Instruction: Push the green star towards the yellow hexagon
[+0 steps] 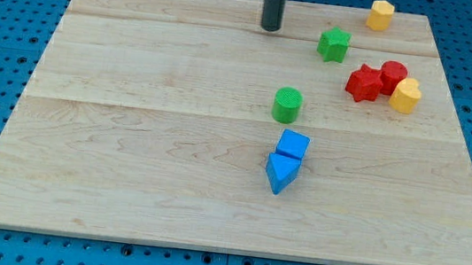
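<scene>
1. We note our tip (271, 28) near the board's (125, 164) top edge, a little right of its middle. It is a bare rod, so there are no jaws to be apart or together; it touches no block.
2. The green star (334, 45) sits just to the view's right of our tip and slightly lower, a clear gap between them.
3. Two yellow blocks show. The one by the top right corner (379, 15) reads as the yellow hexagon; the other yellow block (405, 96) lies by the right edge, touching the red cylinder (393, 75) beside the red star (364, 83).
4. Key relation: tip, star and corner hexagon run roughly left to right, the hexagon up-right of the star. We judge a push rightward, angled toward the top edge, is called for.
5. Off the line: green cylinder (286, 105), blue cube (292, 144), blue wedge (280, 171), mid-board.
</scene>
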Controlling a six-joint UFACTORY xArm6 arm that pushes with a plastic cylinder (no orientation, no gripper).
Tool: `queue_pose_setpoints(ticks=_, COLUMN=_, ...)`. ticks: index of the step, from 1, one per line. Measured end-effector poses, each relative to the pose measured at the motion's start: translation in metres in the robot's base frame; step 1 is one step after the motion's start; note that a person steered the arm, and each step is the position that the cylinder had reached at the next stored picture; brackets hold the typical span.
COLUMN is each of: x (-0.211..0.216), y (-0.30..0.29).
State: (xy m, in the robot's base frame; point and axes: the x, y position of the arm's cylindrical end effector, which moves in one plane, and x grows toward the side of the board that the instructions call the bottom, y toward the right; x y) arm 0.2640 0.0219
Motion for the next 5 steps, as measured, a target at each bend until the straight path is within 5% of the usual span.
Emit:
queue_pose_setpoints(ticks=2, x=0.061, y=0.023)
queue_pose_setpoints(ticks=5, x=0.0, y=0.162)
